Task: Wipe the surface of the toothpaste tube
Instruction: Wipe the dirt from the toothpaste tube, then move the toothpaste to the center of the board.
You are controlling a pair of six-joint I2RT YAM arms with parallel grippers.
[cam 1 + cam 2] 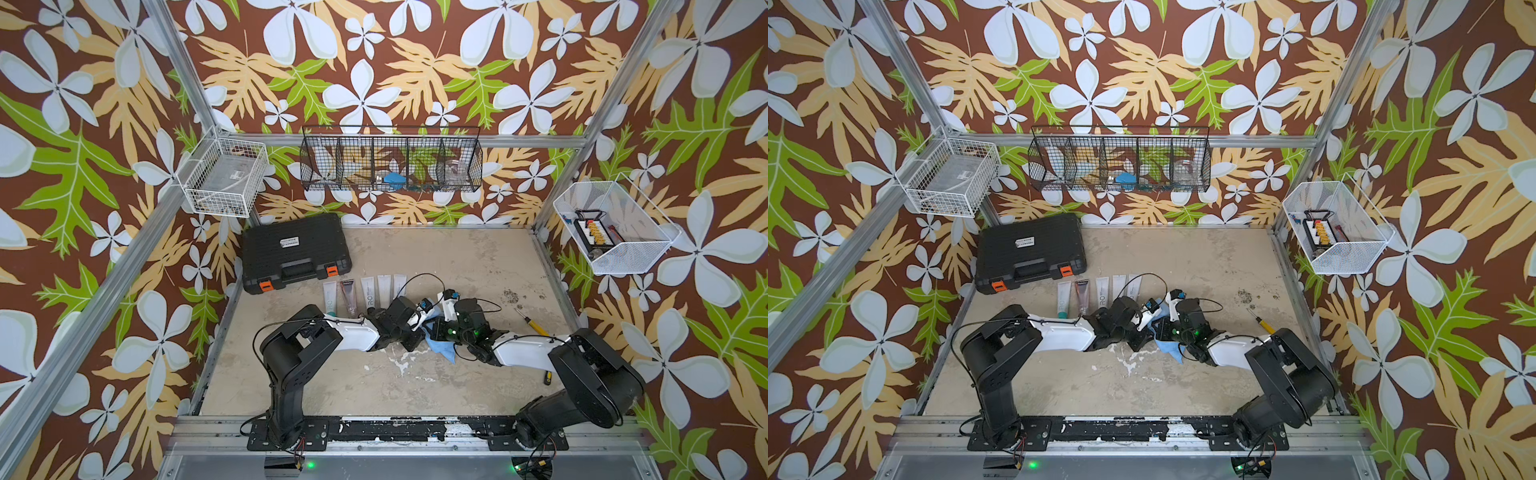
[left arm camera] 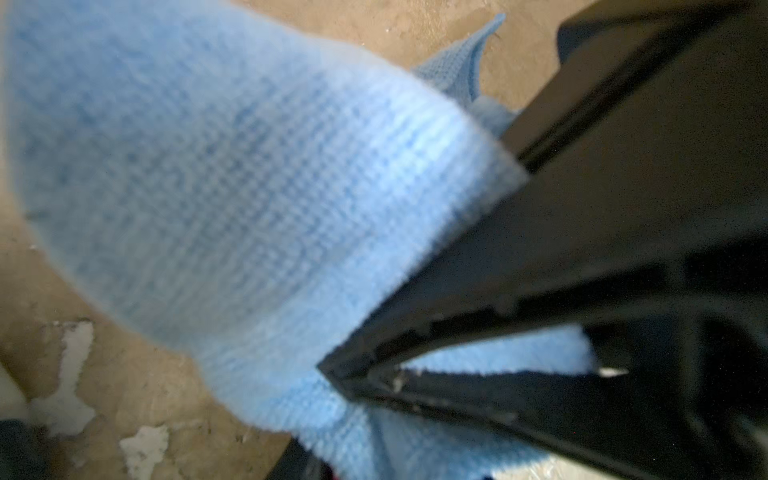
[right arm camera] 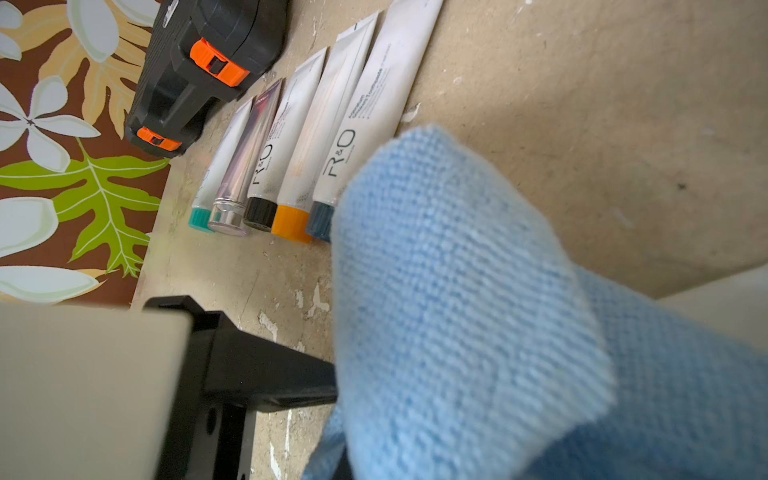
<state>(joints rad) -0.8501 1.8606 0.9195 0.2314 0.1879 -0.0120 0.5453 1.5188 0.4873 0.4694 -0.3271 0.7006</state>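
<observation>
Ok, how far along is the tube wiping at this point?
Done: the blue cloth is picked up. In hand: the right gripper is shut on it, and it drapes over the partly open left gripper, hiding the grip there. Remaining: the five toothpaste tubes lie in their row beside the black case, none gripped, while the wiping of a tube in the left gripper looks under way.

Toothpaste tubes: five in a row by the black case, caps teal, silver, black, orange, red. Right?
Almost. The fifth cap is dark blue, not red. The right wrist view shows it beside the orange cap, partly behind the blue cloth. The rest holds.
</observation>
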